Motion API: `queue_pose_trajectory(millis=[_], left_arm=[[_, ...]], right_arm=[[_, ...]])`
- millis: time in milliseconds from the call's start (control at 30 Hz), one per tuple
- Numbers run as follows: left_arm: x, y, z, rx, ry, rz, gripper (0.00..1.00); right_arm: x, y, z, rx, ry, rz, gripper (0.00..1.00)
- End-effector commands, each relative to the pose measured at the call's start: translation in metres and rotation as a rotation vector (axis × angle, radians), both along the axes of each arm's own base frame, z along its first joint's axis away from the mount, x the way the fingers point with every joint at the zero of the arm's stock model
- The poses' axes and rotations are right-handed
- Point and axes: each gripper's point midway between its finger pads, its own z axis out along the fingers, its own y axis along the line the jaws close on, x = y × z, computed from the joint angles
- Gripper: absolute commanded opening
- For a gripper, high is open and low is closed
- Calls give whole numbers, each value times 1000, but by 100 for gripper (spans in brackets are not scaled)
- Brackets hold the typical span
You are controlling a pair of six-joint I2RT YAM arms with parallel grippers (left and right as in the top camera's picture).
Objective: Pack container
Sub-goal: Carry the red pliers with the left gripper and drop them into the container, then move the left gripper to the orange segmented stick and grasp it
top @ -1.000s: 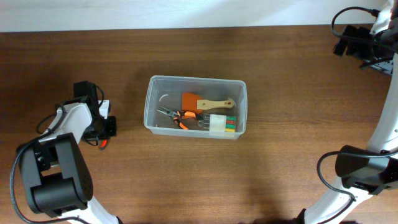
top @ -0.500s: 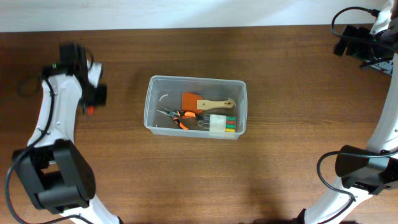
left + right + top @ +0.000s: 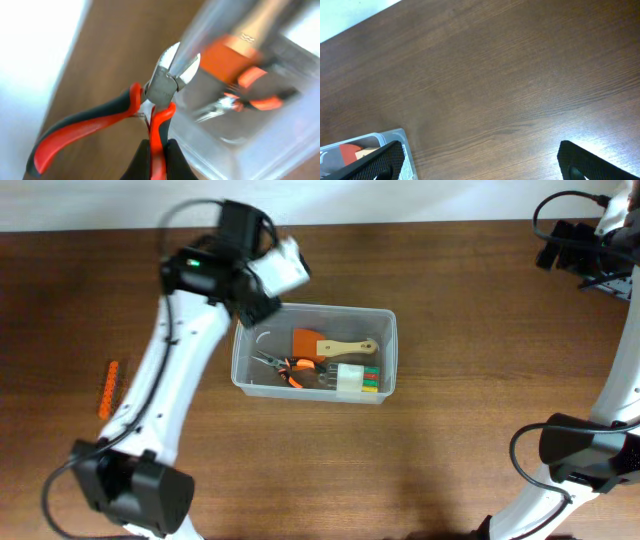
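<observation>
At mid-table sits the container (image 3: pixel 316 308), a clear rectangular tub with rounded corners and a rim, its long sides running left to right. Its walls are see-through, so the tools inside show plainly: a scraper (image 3: pixel 306 340) with an orange blade and a pale wooden handle, pliers (image 3: pixel 287 367) with orange grips lying below it, and a white block (image 3: pixel 349 378) with coloured strips along its right edge, in the lower right part. On the table (image 3: pixel 450 460) well to the left of the tub lies an orange strip (image 3: pixel 108 388). The left gripper (image 3: pixel 262 302) hovers over the tub's upper left corner, its arm crossing the table to the left. In the left wrist view its dark fingers (image 3: pixel 174 161) are pinched on one red handle of the cutters (image 3: pixel 164 86), whose other red-and-black handle splays out to the left; the tub behind is blurred. The right gripper (image 3: pixel 480 157) hangs far off by the table's upper right edge, fingers spread wide and holding nothing, with only a corner of the tub in its view.
</observation>
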Motion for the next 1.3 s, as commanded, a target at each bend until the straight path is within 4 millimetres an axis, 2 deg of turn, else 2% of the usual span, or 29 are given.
queue_pose_trajectory(millis=[0, 167, 267, 367, 400, 433, 467, 500, 600, 667, 867, 967, 1033, 1133, 1267], left_arm=[[-15, -16, -57, 62, 139, -175, 2], [-22, -16, -116, 107, 278, -194, 2], [-22, -15, -143, 126, 333, -205, 2], [-22, -16, -154, 131, 351, -204, 2], [-21, -16, -154, 133, 347, -204, 6], [-19, -15, -153, 136, 340, -202, 13], [-17, -15, -148, 138, 328, -193, 43], [-10, -15, -135, 119, 300, -99, 99], [-7, -15, -104, 68, 281, 28, 99], [-10, -13, -77, 39, 275, 102, 99], [-40, 6, -10, 29, 285, 156, 99], [-43, 36, 10, 32, 251, 284, 99], [-39, 68, 18, 35, 218, 431, 99], [-35, 116, 19, 8, 219, 625, 99], [-30, 175, 8, -91, 237, 841, 99]], right_arm=[[0, -1, -2, 7, 4, -3, 99], [0, -1, -2, 7, 4, -3, 98], [0, -1, -2, 7, 4, -3, 98], [0, -1, -2, 7, 4, -3, 98], [0, -1, -2, 7, 4, -3, 98], [0, -1, -2, 7, 4, -3, 98], [0, -1, -2, 7, 4, -3, 98], [0, -1, -2, 7, 4, -3, 98], [0, -1, -2, 7, 4, -3, 98], [0, -1, -2, 7, 4, -3, 98], [0, -1, -2, 7, 4, -3, 98], [0, -1, -2, 7, 4, -3, 98], [0, -1, -2, 7, 4, -3, 98], [0, -1, -2, 7, 4, -3, 99], [0, -1, -2, 7, 4, -3, 98]])
